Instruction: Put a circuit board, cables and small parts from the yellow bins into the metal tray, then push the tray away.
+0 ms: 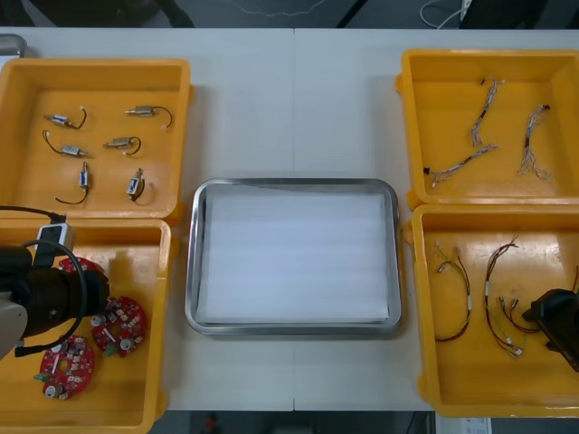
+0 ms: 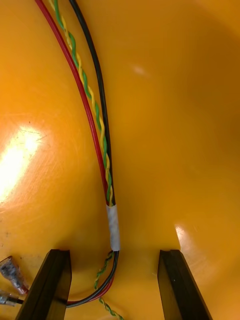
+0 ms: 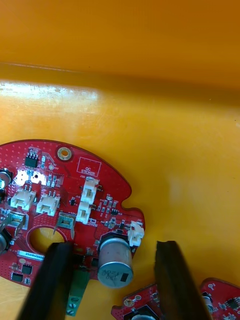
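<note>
Three round red circuit boards lie in the near left yellow bin. My left gripper hangs low over the farthest board. In the left wrist view, that gripper is open, and the board's edge with a silver capacitor sits between its fingers. My right gripper is down in the near right bin, beside the red and yellow cables. It is open too, with a taped cable bundle running between the fingers. The metal tray in the middle is white inside and holds nothing.
The far left bin holds several small metal parts with black leads. Twisted blue and white cables lie in the far right bin. A second board lies close to my left fingers. Metal terminals lie by my right gripper's finger.
</note>
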Tool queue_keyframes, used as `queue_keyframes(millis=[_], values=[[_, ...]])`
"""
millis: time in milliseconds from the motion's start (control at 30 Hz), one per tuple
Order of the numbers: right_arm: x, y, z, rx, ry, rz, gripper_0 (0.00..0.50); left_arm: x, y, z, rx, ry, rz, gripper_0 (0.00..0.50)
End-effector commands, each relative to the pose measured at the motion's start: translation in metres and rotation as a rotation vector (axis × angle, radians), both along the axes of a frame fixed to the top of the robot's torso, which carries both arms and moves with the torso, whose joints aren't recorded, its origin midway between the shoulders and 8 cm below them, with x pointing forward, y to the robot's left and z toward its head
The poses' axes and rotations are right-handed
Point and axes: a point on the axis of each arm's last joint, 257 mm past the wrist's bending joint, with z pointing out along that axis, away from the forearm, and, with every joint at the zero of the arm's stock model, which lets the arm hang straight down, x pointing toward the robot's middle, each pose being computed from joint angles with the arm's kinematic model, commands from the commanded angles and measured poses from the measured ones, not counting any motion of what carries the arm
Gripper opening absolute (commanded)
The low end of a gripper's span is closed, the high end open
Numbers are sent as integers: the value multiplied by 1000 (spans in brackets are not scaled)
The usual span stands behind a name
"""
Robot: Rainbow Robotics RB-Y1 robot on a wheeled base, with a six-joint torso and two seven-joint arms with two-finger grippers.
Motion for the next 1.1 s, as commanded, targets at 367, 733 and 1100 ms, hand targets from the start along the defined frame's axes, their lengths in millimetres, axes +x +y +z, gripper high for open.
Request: queue_keyframes(millis=[367,733,1100], values=[[-12,-2,-7,8,27,-41,0,-1,-1,5,-29,-5,18,0],[-1,-28,41,-43,-14,-45,0,-12,18,63,-16,39,54,0],[-11,-42,113,-160,27,52,0,-30,1,133,27,91,-26,0]])
